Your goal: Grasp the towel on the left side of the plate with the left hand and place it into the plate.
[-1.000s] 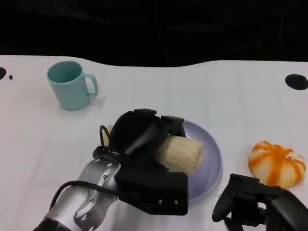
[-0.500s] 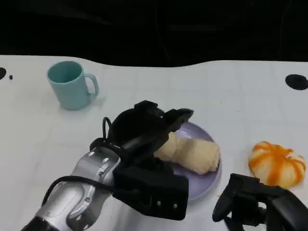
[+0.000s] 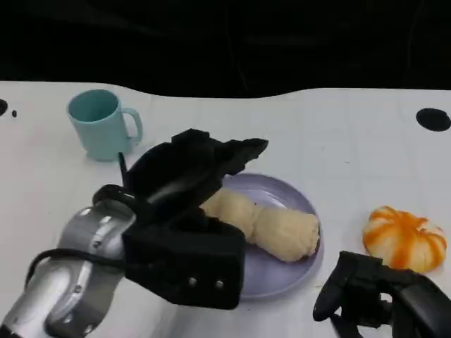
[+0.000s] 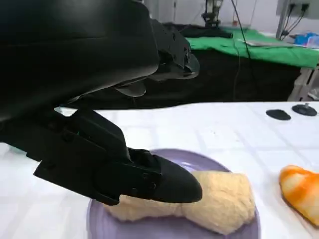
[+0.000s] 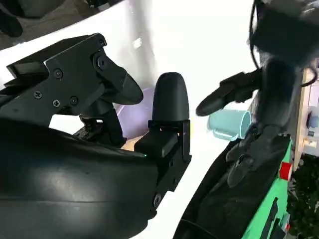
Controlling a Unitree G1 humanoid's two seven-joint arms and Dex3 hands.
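On purple plate [image 3: 296, 271]: rolled towel [image 3: 264, 225]; left hand [image 3: 190, 172] above, fingers spread, empty. No legible writing.

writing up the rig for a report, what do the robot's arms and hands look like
Left forearm: rounded silver shell, black cable looping along it, boxy black wrist block with small screws. Left hand: matte black, rounded fingertips. Right hand: the same black, with screwed plates seen in its wrist view.

left hand [image 3: 190, 179] raised, fingers [image 4: 159, 181] spread; right hand [image 3: 373, 296] also raised, empty.
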